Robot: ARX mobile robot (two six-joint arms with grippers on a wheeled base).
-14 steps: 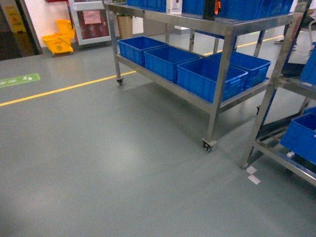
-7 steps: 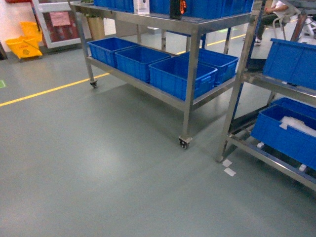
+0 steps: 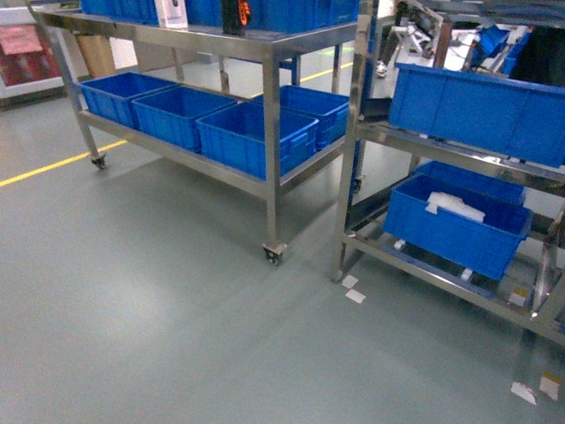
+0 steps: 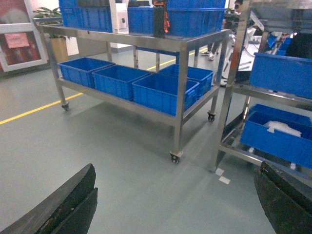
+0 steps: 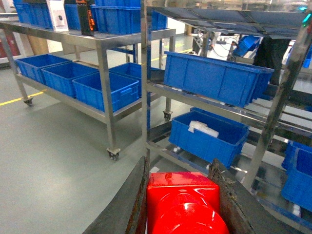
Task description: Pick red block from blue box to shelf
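In the right wrist view the glossy red block (image 5: 183, 195) fills the space between two dark fingers, its round stud facing the camera, and my right gripper (image 5: 179, 168) is shut on it above the floor. Straight ahead of it stands the shelf (image 5: 145, 73), a tall stainless-steel rack holding dark blue crates. The same shelf (image 3: 357, 132) occupies the right of the head view. My left gripper (image 4: 176, 170) hangs open over bare floor with nothing between its fingers (image 4: 73, 195). No gripper shows in the head view. The blue box is out of view.
Left of the shelf stands a wheeled steel cart (image 3: 269, 159) with dark blue crates (image 3: 256, 141) on its lower tier. One crate on the shelf (image 3: 455, 225) holds something white. Paper scraps (image 3: 355, 296) lie by the shelf's foot, and a yellow line (image 3: 53, 165) crosses the grey floor.
The head view has swung right: the wheeled cart slid leftward in the frame and the tall shelf with its crates came further into view on the right.
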